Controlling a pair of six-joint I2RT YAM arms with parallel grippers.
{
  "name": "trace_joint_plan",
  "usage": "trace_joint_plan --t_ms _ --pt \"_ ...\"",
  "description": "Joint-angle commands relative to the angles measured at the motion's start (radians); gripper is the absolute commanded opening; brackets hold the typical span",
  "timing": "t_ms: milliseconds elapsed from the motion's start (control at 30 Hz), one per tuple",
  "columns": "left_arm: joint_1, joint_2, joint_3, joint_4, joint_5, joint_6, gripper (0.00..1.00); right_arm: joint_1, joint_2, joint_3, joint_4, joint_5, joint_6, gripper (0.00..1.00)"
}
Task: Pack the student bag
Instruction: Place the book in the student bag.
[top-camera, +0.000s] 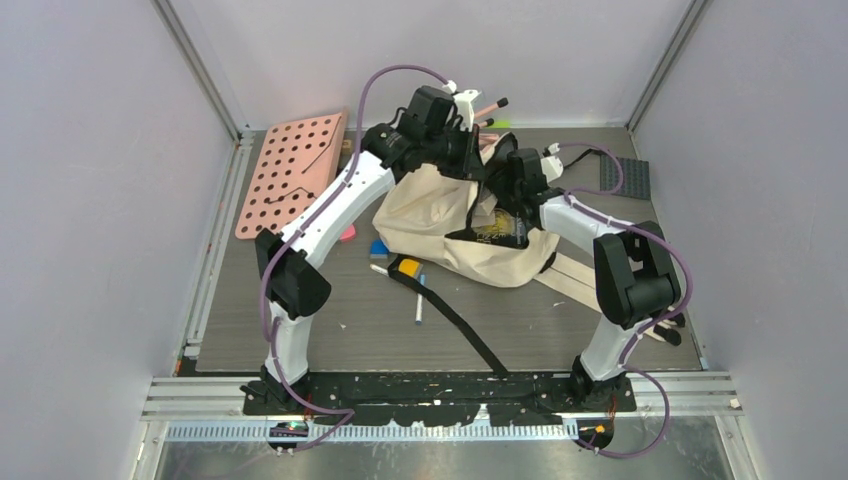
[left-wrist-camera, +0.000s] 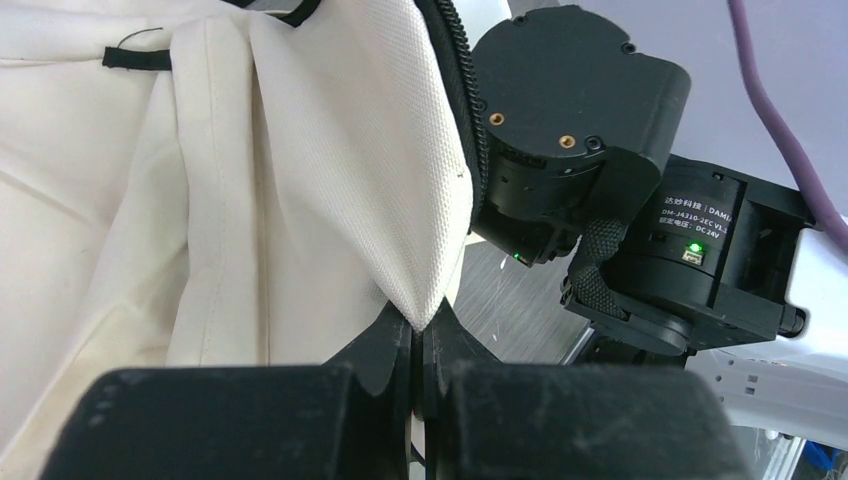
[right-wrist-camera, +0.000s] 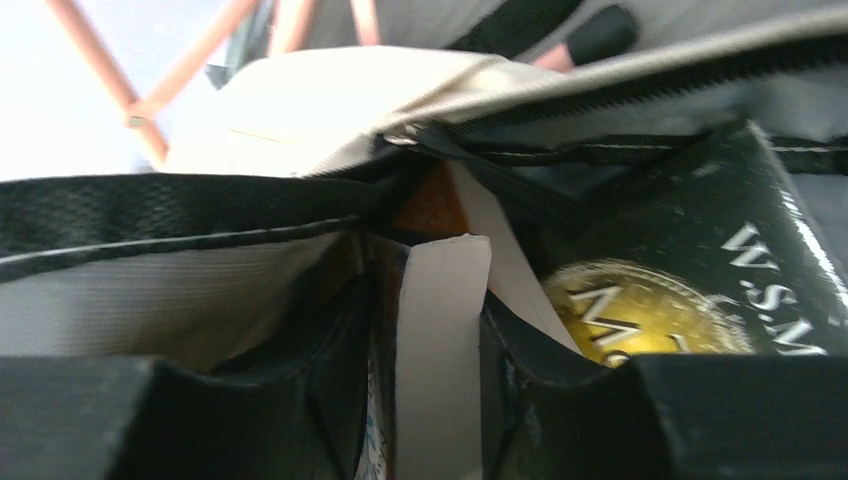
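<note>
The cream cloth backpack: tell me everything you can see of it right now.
The soft cream-beige cloth backpack lies crumpled on the grey table with its mouth open. A black zipper rims the opening. Grey lining shows inside, and a black book with a gold emblem sits partly in. A black webbing strap runs from beside it toward the near edge. The left gripper is shut on a fold of its cloth, holding it up. The right gripper is at the mouth.

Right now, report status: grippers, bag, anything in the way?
Left gripper shut on bag edge. Right gripper inside bag, thick white-sided object between jaws, grip unclear. Black book already in.
</note>
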Motion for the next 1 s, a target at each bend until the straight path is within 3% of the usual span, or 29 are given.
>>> trace_joint_plan --t_ms 0,233,433,733,800,900,967 --pt "0.004 -0.042 -0.015 0.097 0.036 0.006 0.00 0.026 0.012 -0.036 -0.177 0.025 -0.148 0.47" --pt "0.017 -0.067 -0.075 0.107 0.028 -0.002 0.00 0.026 -0.113 -0.044 -0.220 0.065 -0.260 0.70" --pt "0.023 -0.108 -0.156 0.125 0.020 0.004 0.00 0.025 -0.260 -0.049 -0.326 0.114 -0.357 0.73" --pt "0.022 -0.195 -0.380 0.142 0.074 0.080 0.01 -0.073 -0.561 -0.079 -0.659 0.301 -0.431 0.78" --pt "0.019 -0.210 -0.421 0.140 0.160 0.104 0.16 -0.103 -0.636 -0.088 -0.697 0.349 -0.458 0.78" --pt "0.003 -0.236 -0.469 0.136 0.244 0.130 0.53 -0.153 -0.722 -0.093 -0.690 0.376 -0.540 0.80" --pt "0.002 -0.277 -0.509 0.162 0.269 0.113 0.66 -0.175 -0.763 -0.086 -0.660 0.373 -0.601 0.81"
